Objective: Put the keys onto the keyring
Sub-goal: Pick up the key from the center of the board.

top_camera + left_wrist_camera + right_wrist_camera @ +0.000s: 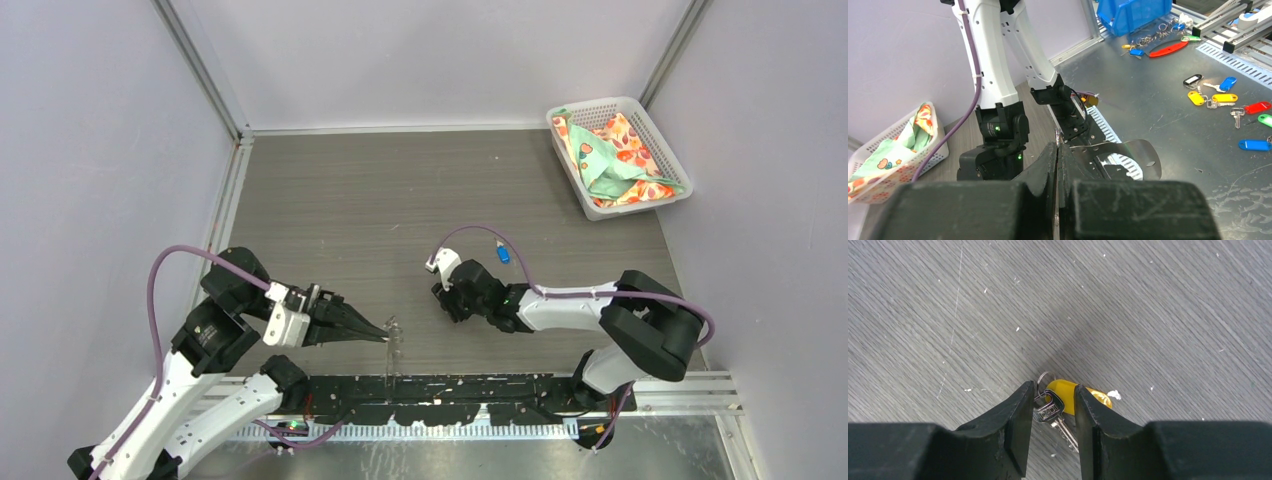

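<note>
**Grip the yellow key [1064, 390] by its head**

Hold the left gripper [385, 334] clamped shut on what looks like the keyring [1140, 150], well left of the blue key [502, 254]. Close the half-open right gripper [1053, 386], straddling but not yet pinching the yellow key just left of the blue key, squarely on the plastic head.

Only lettering I can spot is stamped on the small silver metal key head [1048, 411] on the tabletop. Probably a brand, way too blurry to read.
</note>
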Robot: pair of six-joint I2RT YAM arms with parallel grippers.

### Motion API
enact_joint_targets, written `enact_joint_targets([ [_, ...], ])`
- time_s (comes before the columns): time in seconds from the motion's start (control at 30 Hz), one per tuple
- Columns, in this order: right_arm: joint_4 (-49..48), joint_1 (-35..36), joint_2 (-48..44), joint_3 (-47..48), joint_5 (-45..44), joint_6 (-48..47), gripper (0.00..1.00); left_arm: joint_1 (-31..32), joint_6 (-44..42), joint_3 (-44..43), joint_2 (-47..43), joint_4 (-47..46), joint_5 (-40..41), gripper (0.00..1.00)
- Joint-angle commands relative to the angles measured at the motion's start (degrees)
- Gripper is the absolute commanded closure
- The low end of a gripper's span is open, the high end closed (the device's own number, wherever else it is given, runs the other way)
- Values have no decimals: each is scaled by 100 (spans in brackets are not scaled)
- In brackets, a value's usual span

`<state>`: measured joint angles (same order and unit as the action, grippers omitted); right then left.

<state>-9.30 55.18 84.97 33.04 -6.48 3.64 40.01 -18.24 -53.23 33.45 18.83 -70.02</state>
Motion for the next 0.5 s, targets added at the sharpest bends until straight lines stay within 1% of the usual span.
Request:
enact_joint_targets([
  [0.0, -316, 43, 112, 219, -143, 62, 61, 7, -17, -258, 2, -59, 63, 100],
  [0.17, -243, 159, 243, 368, -335, -18, 63, 7, -20, -259, 23, -72, 66, 100],
  [0.23, -203, 170, 248, 369, -387, -23, 66, 9, -7, -266, 22, -63, 68, 100],
  [0.47, -212, 173, -2, 203, -376, 0, 89, 11, 1, -267, 4, -36, 85, 100],
])
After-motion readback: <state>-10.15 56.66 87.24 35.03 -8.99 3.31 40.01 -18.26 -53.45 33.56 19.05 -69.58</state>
